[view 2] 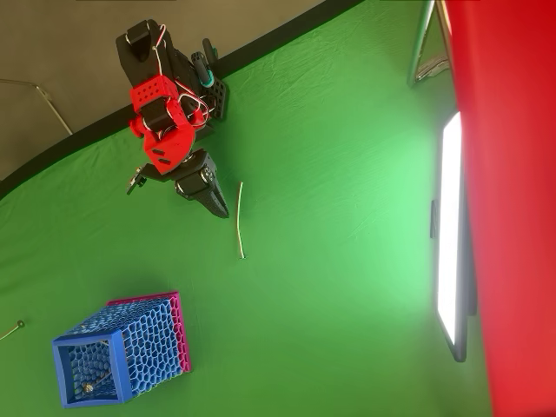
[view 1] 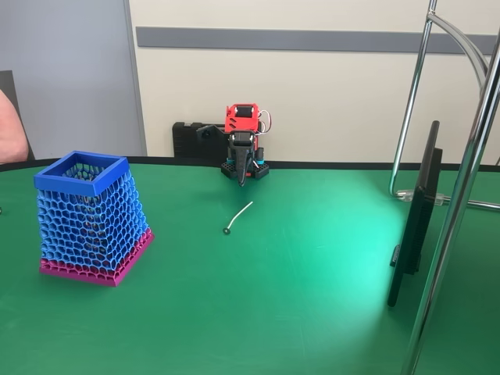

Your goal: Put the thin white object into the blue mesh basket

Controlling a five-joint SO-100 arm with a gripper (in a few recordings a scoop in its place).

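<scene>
Task was not started: the tall blue honeycomb-mesh basket [view 1: 92,216] with its magenta base band stood on the green table [view 1: 297,305], and the thin, slightly curved white stick [view 1: 239,216] lay flat on the cloth, well apart from it and untouched. The red-and-black arm [view 2: 165,130] sat folded near its base at the table's far edge. Its gripper [view 1: 242,181] pointed down near the stick's far end, fingers pressed together, holding nothing.

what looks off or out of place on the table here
Nothing looks damaged or spilled. The thin white object lies loose on the green table, apart from the upright blue mesh basket. The gripper hangs near it, holding nothing.
</scene>
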